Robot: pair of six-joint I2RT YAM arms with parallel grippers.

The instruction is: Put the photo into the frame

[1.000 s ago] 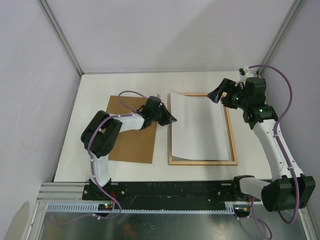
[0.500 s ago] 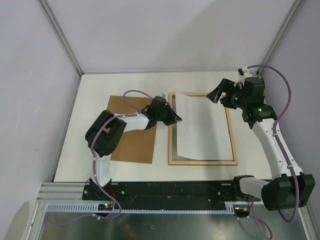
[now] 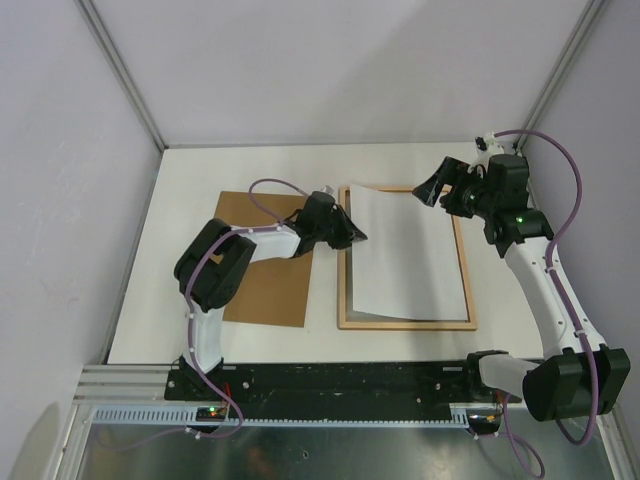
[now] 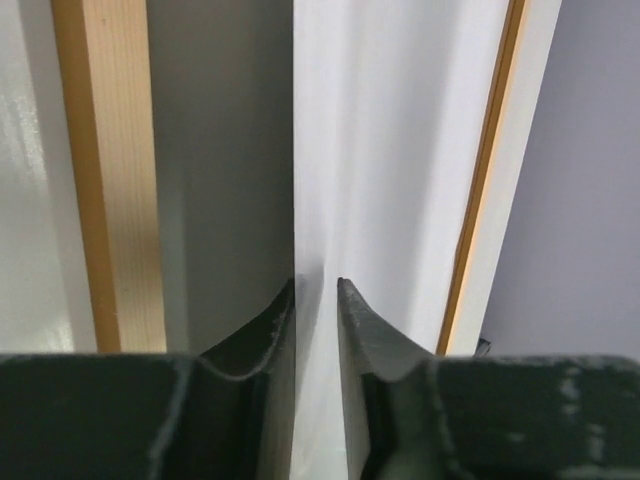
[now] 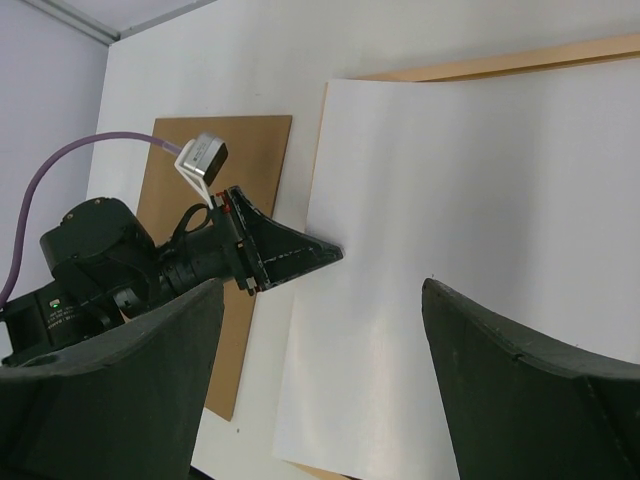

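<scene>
The white surface (image 3: 200, 170) sits in a booth of pale walls (image 3: 350, 70) with metal posts at the far corners. A black rail along the near edge carries both arm bases. A brown backing board (image 3: 265, 290) lies flat on the left. Just to its right, a narrow strip of white between them, the frame (image 3: 405, 323) lies with its paler wood up.

The photo (image 3: 405, 250) lies over the frame with its plain white side up, so its picture cannot be seen. Its near and right edges sit just inside the rails. Its far-left corner lies over the far rail, just right of that corner of the frame.

White surface shows beyond the far rail, along the right wall and in front of the near rail.

The left gripper (image 4: 315, 285) is at the photo's left edge, towards the far end. Its fingers are barely apart with the sheet's edge running between them. I cannot tell whether they pinch it. That edge rides above a grey shadow beside the left rail.

The right gripper (image 3: 432, 190) hangs above the frame's far right end, spread wide and carrying nothing.

The left arm hides part of the board's far right side.
</scene>
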